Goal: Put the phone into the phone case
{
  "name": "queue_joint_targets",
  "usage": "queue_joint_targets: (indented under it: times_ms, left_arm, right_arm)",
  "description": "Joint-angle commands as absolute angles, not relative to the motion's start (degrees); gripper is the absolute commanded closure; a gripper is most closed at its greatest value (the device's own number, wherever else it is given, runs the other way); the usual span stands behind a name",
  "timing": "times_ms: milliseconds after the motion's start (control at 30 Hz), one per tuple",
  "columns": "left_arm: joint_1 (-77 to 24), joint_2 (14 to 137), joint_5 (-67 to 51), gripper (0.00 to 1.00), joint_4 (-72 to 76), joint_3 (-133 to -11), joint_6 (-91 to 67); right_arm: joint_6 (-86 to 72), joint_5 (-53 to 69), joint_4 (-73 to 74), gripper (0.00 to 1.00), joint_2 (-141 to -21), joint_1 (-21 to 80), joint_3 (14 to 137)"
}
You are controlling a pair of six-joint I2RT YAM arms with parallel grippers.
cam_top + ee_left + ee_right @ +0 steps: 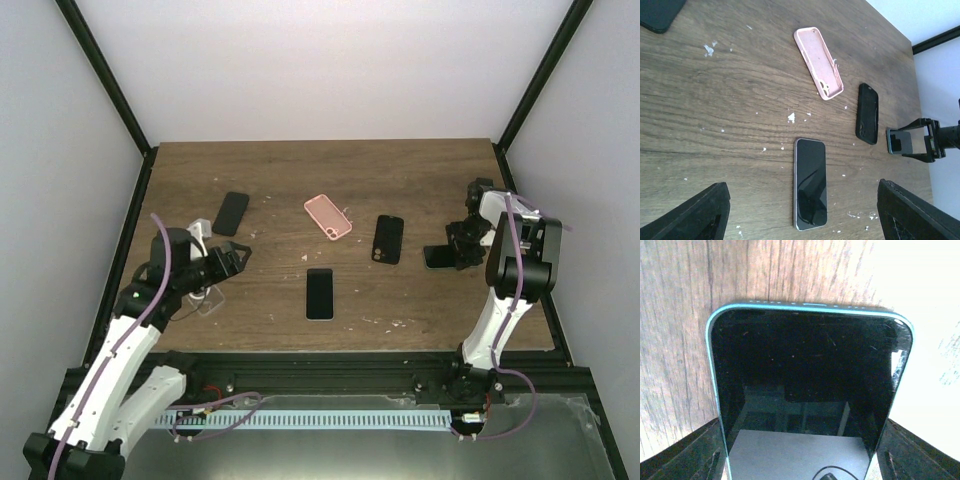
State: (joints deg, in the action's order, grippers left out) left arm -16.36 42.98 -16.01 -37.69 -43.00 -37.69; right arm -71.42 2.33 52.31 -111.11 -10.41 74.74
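Observation:
A dark phone (319, 293) lies flat, screen up, at the middle front of the table; it also shows in the left wrist view (811, 183). A pink case (328, 216) and a black case (388, 239) lie behind it, both also in the left wrist view (pink case (818, 62), black case (868, 113)). My left gripper (232, 258) is open and empty, left of the dark phone. My right gripper (462, 245) is shut on the long edges of a teal-edged phone (807, 375), low at the table's right side.
Another dark phone (230, 213) lies at the far left. A clear case (205, 300) lies under my left arm. The table's right edge (535, 280) is close beside my right arm. White specks dot the wood.

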Motion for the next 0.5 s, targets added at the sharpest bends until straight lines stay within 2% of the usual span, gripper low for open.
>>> queue_joint_targets:
  times_ms: [0,267,467]
  left_arm:
    - [-18.5,45.5,-16.4,0.19,-31.7,-41.8,-40.1]
    - [-25.5,55.7,-14.2,0.20,-23.9,-43.4,-41.7]
    - [-29.8,64.1,-13.8,0.20,-20.6,-46.9,-42.5]
  right_arm:
    - [-65.3,1.1,48.0,0.29,-114.8,-10.2,72.9]
    - [-54.8,-2.3,42.9,0.34,-116.5,-5.7,74.9]
    - [-42.6,-1.8,35.5,0.34,-117.5,0.2,76.1]
